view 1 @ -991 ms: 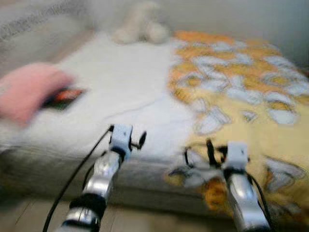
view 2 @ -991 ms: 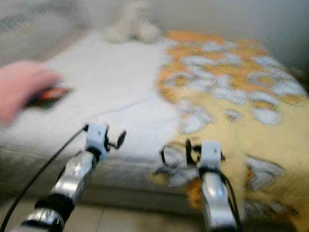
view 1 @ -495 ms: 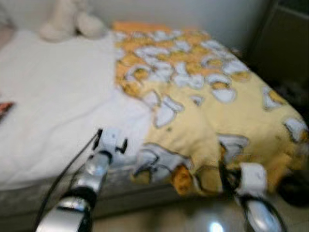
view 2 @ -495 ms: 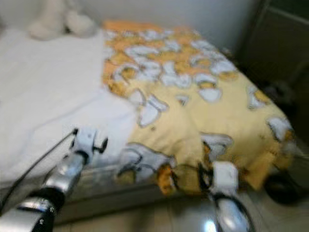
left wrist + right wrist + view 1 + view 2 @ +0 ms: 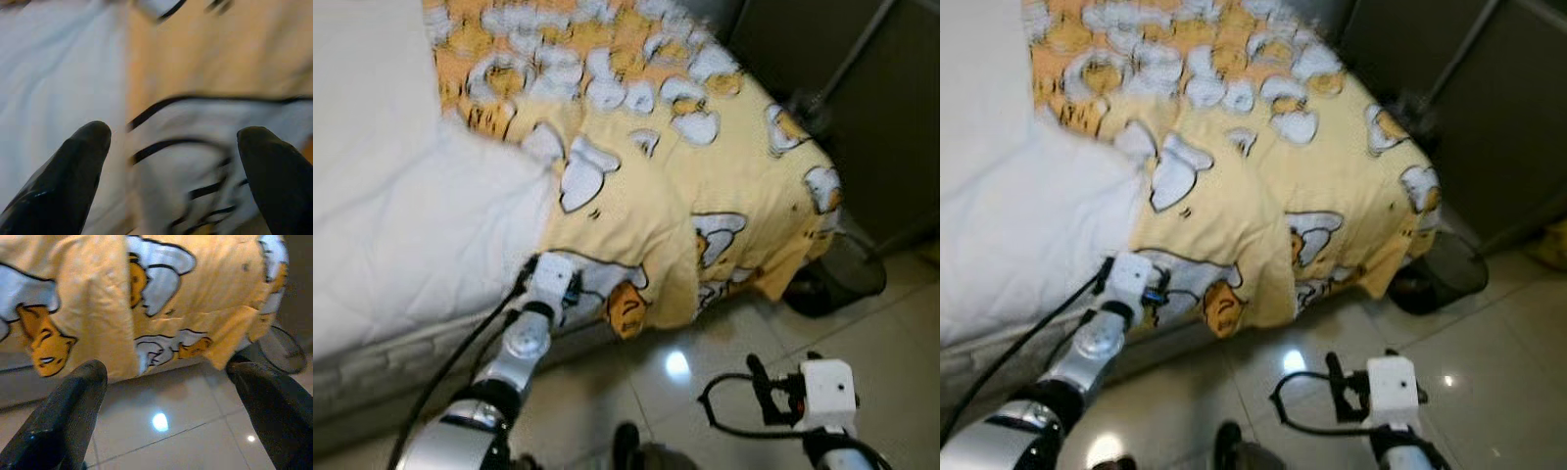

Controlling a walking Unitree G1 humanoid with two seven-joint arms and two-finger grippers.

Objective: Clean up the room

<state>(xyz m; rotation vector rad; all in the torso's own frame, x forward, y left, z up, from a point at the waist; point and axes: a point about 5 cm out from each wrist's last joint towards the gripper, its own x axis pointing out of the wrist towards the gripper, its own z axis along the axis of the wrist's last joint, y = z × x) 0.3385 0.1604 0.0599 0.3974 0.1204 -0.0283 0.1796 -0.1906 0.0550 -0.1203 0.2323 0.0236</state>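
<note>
Bedding came first: yellow cartoon-print blanket (image 5: 705,166) sagged off the white mattress (image 5: 401,225) toward four o'clock. Left gripper (image 5: 173,147) hovered spread at its edge, right gripper (image 5: 168,396) spread over the tiles; pinching that hem seemed next.

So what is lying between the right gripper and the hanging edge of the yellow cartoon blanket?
Nothing lies there. In the right wrist view, bare glossy floor tile stretches from the open right gripper to the yellow cartoon-print blanket hanging over the bed's edge.
</note>
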